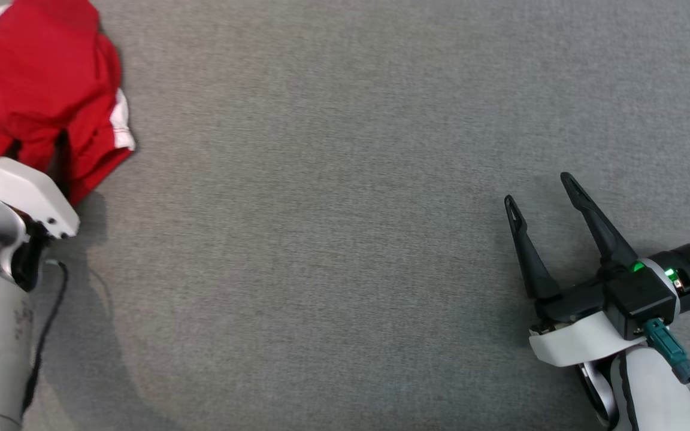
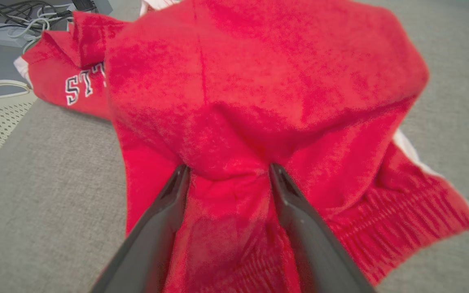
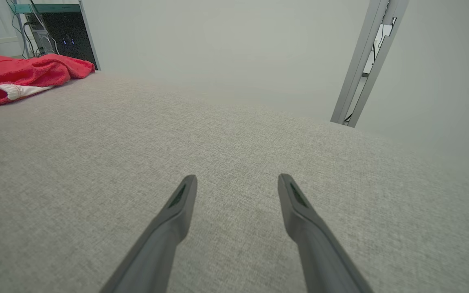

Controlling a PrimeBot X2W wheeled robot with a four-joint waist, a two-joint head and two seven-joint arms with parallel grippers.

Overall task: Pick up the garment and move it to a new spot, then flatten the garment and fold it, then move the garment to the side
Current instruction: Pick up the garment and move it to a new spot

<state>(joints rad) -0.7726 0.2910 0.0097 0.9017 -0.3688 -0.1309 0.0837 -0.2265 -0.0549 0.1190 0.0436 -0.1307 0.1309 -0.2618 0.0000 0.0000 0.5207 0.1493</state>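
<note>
While the left hand (image 2: 228,171) stands with fingers apart around a ridge of the red garment (image 2: 259,81), it should close deep on this fold before lifting.

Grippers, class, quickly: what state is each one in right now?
Left gripper: open around a fold of the red garment.
Right gripper: open, holding nothing.

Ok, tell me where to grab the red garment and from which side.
Grip the raised fold of the crumpled red garment, coming in from the robot's side over the ribbed hem. The open left end effector straddles that bunched ridge, which stands proud of the grey surface, so closing there should likely catch several layers.
</note>
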